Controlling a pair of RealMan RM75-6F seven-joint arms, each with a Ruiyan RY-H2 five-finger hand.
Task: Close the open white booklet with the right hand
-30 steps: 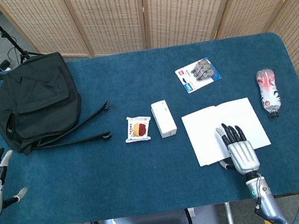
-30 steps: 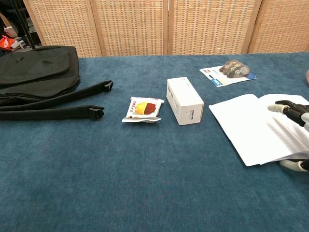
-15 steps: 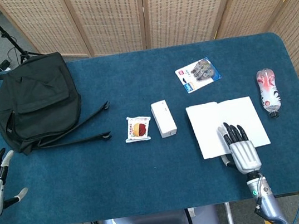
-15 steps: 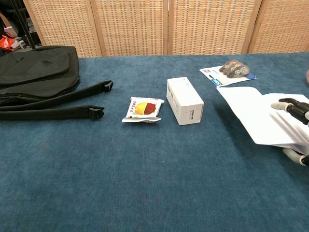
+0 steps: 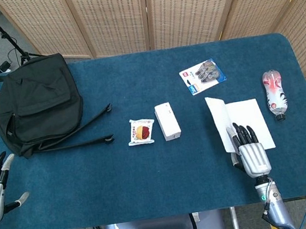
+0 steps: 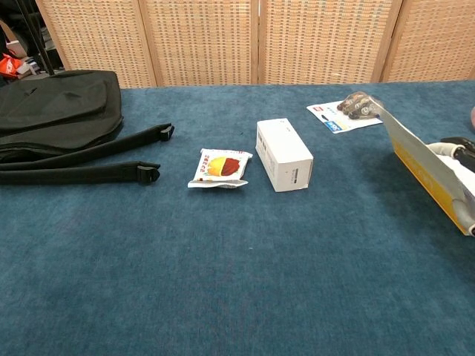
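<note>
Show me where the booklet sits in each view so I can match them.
Head view: booklet right of centre, its left cover lifted, right hand at its near edge.
Chest view: booklet at the far right edge, cover raised, yellow underside showing.
Shared landmark: white box to its left.

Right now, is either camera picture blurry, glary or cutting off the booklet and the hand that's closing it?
Head view: evenly lit, sharp, no glare; the white booklet and right hand show whole. Chest view: also sharp, but the booklet's lifted, yellow-faced cover runs off the right edge, where only a sliver of the right hand shows.
</note>
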